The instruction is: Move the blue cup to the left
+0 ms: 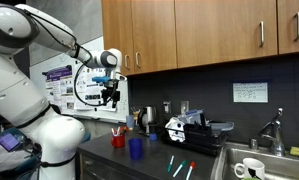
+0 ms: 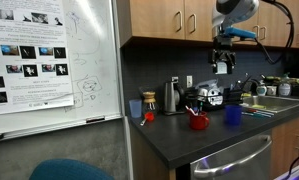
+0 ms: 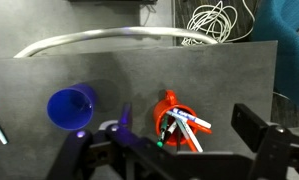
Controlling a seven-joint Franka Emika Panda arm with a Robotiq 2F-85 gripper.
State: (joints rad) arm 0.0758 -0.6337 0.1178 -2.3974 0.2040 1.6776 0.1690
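The blue cup [image 1: 136, 147] stands upright on the dark counter, beside the red cup [image 1: 118, 140] that holds pens. Both show in the other exterior view, the blue cup [image 2: 232, 116] and the red cup [image 2: 198, 121]. My gripper [image 1: 111, 97] hangs high above them, open and empty; it also shows in an exterior view [image 2: 224, 66]. In the wrist view the blue cup [image 3: 71, 107] lies left of the red cup [image 3: 174, 118], and my open gripper [image 3: 187, 128] frames the red cup from above.
A sink [image 1: 279, 150] with a white mug [image 1: 251, 168] is at the counter's end. Loose markers [image 1: 179, 166] lie on the counter. A kettle [image 2: 172, 97] and appliances stand by the back wall. A whiteboard [image 2: 49, 60] stands beside the counter. Cabinets hang overhead.
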